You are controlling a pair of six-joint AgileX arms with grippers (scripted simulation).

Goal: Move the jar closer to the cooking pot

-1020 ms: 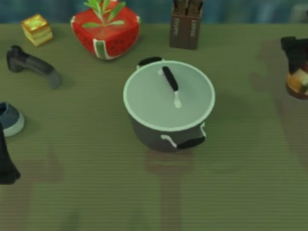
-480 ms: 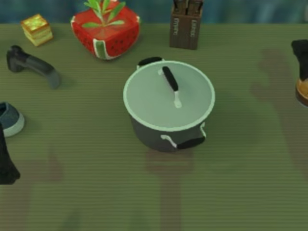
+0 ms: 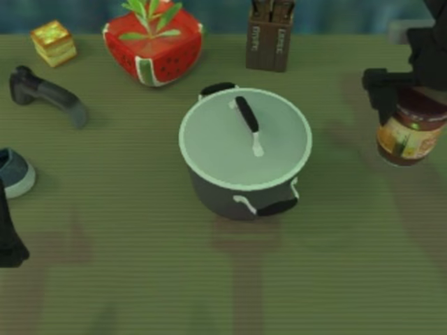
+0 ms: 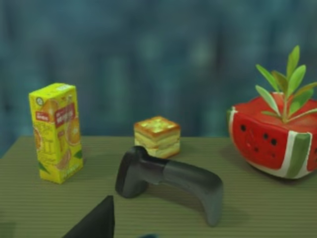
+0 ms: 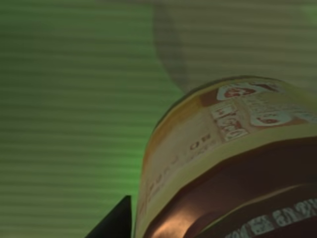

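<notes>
Holding the jar (image 3: pixel 411 134) from above, my right gripper (image 3: pixel 412 98) sits at the table's right side, toward the far edge, its jaws pinching the jar at the lid end. In the top view the jar hangs tilted below the black fingers, yellow-orange label facing out, dark red glass showing at top and bottom. Right wrist view is filled by the jar (image 5: pixel 233 158) close up, label and brown glass against green table surface; whether the base touches the table I cannot tell.

The cooking pot (image 3: pixel 244 150) stands at mid-table, well apart from the jar and to its left, pale green-rimmed lid on, black lid handle (image 3: pixel 246 114) running across it, one side handle at the near right and one at the far left. Open green table (image 3: pixel 335 209) lies between jar and pot; nothing stands in that gap.

Around the pot: a brown knife block (image 3: pixel 269 38) at the far edge, between pot and jar but farther back. A red watermelon-patterned planter (image 3: pixel 154 43) with green leaves sits far left of the pot. A small cake cube (image 3: pixel 53 42) is in the far left corner, a dark grey scanner (image 3: pixel 47 94) just nearer than it, a blue-grey shoe (image 3: pixel 14 171) at the left edge.

My left arm (image 3: pixel 8 234) is parked at the left edge; its jaw state I cannot tell. Left wrist view shows a yellow juice carton (image 4: pixel 55 133), the cake, the scanner and the planter.
</notes>
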